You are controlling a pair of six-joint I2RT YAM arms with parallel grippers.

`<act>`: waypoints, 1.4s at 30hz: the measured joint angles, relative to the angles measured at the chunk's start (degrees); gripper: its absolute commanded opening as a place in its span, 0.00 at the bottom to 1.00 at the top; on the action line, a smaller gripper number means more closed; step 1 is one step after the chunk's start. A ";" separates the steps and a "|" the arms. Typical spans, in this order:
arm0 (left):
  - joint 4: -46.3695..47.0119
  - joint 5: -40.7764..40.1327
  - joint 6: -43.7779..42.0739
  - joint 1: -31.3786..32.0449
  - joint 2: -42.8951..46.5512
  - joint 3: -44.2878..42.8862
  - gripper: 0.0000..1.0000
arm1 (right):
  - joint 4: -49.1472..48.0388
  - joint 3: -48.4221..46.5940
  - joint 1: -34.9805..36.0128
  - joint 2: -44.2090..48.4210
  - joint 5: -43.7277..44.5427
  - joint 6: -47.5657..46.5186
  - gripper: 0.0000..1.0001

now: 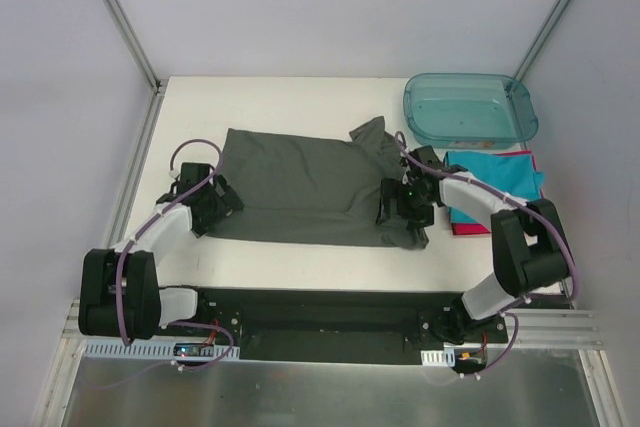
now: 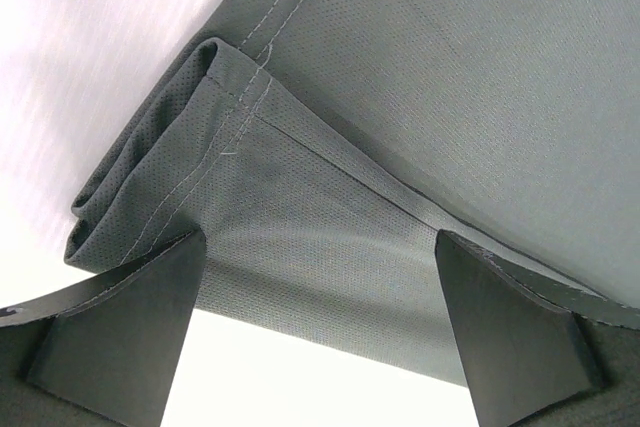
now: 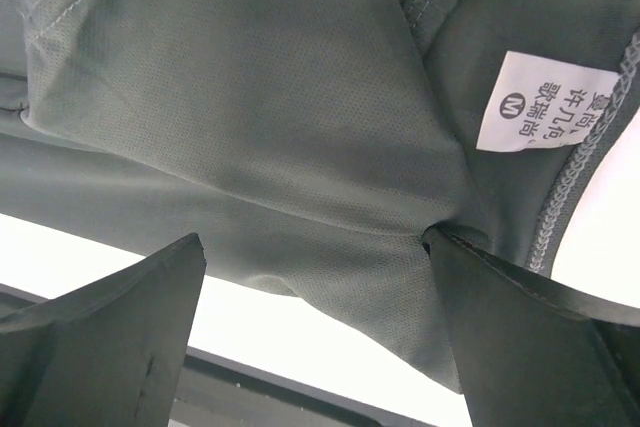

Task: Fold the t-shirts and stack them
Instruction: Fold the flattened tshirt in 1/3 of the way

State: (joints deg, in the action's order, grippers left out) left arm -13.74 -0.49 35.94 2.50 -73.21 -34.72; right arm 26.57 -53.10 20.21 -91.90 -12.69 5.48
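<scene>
A dark charcoal-grey t-shirt (image 1: pixel 300 187) lies spread across the white table, folded roughly in half with a sleeve sticking up at its far right. My left gripper (image 1: pixel 205 209) stands open at the shirt's left edge; its wrist view shows the folded hem corner (image 2: pixel 190 147) just beyond the wide-apart fingers. My right gripper (image 1: pixel 405 209) is open at the shirt's right end by the neck; the white neck label (image 3: pixel 545 105) shows there, and cloth (image 3: pixel 300 147) touches the right finger (image 3: pixel 520 337). A folded teal t-shirt (image 1: pixel 495 175) lies on a red-pink one (image 1: pixel 470 229) at the right.
A translucent teal plastic tub (image 1: pixel 468 107) stands at the back right of the table (image 1: pixel 300 97). Metal frame posts rise at both back corners. The black base rail (image 1: pixel 330 312) runs along the near edge.
</scene>
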 measured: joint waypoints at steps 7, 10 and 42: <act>-4.90 -0.15 5.86 0.02 15.30 8.92 0.99 | 0.83 10.01 0.09 10.27 -0.70 1.42 0.96; -7.63 -0.76 9.44 0.02 24.50 12.94 0.99 | 1.25 12.50 0.09 13.44 -0.87 1.42 0.96; -11.43 -4.48 9.25 0.00 23.19 2.08 0.99 | 12.09 -23.02 17.00 -9.31 13.00 -2.58 0.61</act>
State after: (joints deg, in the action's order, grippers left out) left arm -25.17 -4.97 45.19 2.50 -50.02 -32.64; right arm 38.65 -76.12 37.21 -101.21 0.32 2.90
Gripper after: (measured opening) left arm 0.990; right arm 0.698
